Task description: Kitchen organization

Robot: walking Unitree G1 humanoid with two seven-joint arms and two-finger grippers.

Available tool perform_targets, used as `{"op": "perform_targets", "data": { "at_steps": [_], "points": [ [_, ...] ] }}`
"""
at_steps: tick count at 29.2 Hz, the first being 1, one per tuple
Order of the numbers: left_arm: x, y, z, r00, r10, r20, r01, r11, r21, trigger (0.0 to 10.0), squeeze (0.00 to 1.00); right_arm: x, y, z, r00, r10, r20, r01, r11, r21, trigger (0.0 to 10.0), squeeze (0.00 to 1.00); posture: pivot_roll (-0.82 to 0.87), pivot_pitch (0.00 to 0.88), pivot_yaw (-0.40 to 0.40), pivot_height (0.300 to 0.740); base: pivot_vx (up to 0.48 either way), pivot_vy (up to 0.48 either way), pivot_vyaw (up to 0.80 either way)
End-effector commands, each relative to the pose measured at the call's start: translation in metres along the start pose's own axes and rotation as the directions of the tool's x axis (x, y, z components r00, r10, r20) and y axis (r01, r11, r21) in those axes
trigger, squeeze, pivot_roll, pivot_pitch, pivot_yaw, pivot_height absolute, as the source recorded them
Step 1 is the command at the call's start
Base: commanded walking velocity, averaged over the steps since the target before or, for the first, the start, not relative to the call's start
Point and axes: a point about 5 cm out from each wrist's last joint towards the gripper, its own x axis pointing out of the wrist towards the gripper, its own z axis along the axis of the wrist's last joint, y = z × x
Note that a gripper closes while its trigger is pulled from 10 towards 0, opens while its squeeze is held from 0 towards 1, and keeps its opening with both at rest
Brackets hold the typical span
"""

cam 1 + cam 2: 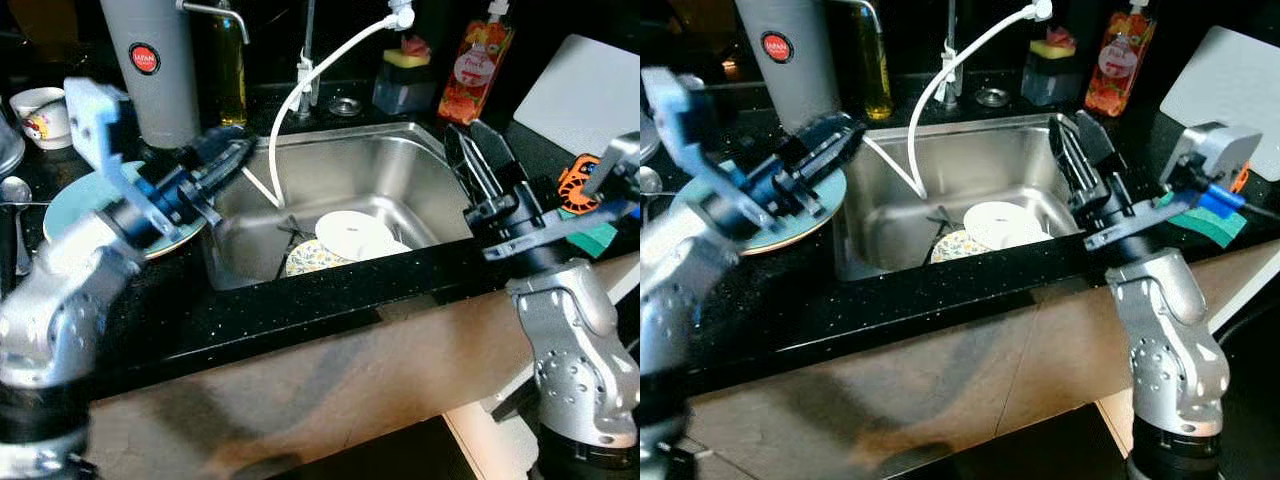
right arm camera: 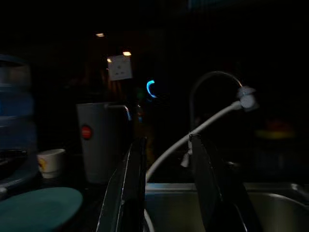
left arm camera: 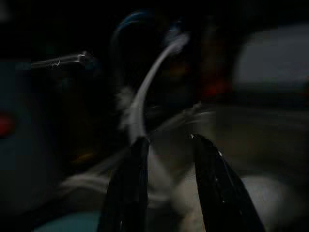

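A steel sink [image 1: 400,170] holds a white plate [image 1: 355,235] lying over a patterned plate [image 1: 308,260]. A teal plate [image 1: 70,205] lies on the black counter left of the sink. My left gripper [image 1: 232,148] hovers above that plate's right edge by the sink's left rim, pointing toward the basin. Its fingers [image 3: 130,193] are open with nothing between them. My right gripper [image 1: 468,140] hangs over the sink's right rim, also open and holding nothing, its fingers [image 2: 128,193] aimed across the basin.
A white hose [image 1: 300,90] runs from the faucet into the sink. Behind stand a grey flask [image 1: 150,65], an oil bottle [image 1: 230,70], a sponge holder [image 1: 405,75] and an orange soap bottle [image 1: 475,60]. A mug [image 1: 40,115] sits far left, a white board [image 1: 590,90] far right.
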Motion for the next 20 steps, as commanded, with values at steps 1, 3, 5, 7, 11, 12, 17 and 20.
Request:
{"op": "perform_targets", "data": {
  "at_steps": [1, 3, 5, 7, 11, 12, 17, 20],
  "points": [
    [-0.001, 0.008, -0.005, 0.997, 0.022, -0.079, -0.011, 0.991, 0.135, 10.0, 0.00, 0.000, -0.001, -0.004, 1.000, -0.017, -0.009, 0.017, 1.000, -0.003, 10.0, 0.00, 0.06, 0.008, -0.044, 0.740, 0.000, 0.000, 0.00],
    [-0.017, 0.025, 0.001, 0.979, -0.035, -0.202, 0.091, 0.956, 0.278, 10.0, 0.00, 0.000, -0.002, -0.007, 1.000, -0.006, -0.028, 0.007, 1.000, 0.015, 10.0, 0.00, 0.07, 0.011, -0.045, 0.740, 0.000, 0.000, 0.00],
    [-0.037, 0.033, 0.007, 0.935, -0.133, -0.328, 0.250, 0.904, 0.346, 10.0, 0.00, 0.000, -0.002, -0.009, 0.999, 0.003, -0.042, -0.002, 1.000, 0.027, 10.0, 0.00, 0.09, 0.013, -0.046, 0.740, 0.000, 0.000, 0.00],
    [-0.067, 0.041, 0.001, 0.824, -0.224, -0.520, 0.450, 0.816, 0.362, 10.0, 0.00, 0.001, -0.005, -0.012, 0.999, -0.004, -0.051, 0.006, 0.999, 0.044, 10.0, 0.00, 0.09, 0.013, -0.046, 0.740, 0.000, 0.000, 0.00],
    [-0.081, 0.055, -0.012, 0.713, -0.183, -0.677, 0.566, 0.719, 0.402, 10.0, 0.00, 0.003, -0.003, -0.015, 0.998, 0.005, -0.056, -0.001, 0.998, 0.069, 10.0, 0.00, 0.11, 0.013, -0.045, 0.740, 0.000, 0.000, 0.00],
    [-0.081, 0.059, -0.016, 0.696, -0.169, -0.698, 0.583, 0.699, 0.413, 10.0, 0.00, 0.006, 0.000, -0.017, 0.998, 0.012, -0.055, -0.008, 0.997, 0.076, 10.0, 0.00, 0.11, 0.013, -0.045, 0.740, 0.000, 0.000, 0.00],
    [-0.073, 0.054, -0.021, 0.638, -0.259, -0.725, 0.675, 0.641, 0.365, 10.0, 0.00, 0.013, 0.014, -0.033, 0.998, 0.022, -0.063, -0.014, 0.990, 0.138, 10.0, 0.00, 0.11, 0.000, -0.023, 0.740, 0.000, 0.000, 0.00],
    [-0.069, 0.059, -0.021, 0.628, -0.255, -0.735, 0.691, 0.617, 0.376, 10.0, 0.00, 0.015, 0.026, -0.043, 0.997, 0.033, -0.069, -0.021, 0.984, 0.175, 10.0, 0.00, 0.11, 0.000, -0.011, 0.740, 0.000, 0.000, 0.00]
  ]
}}
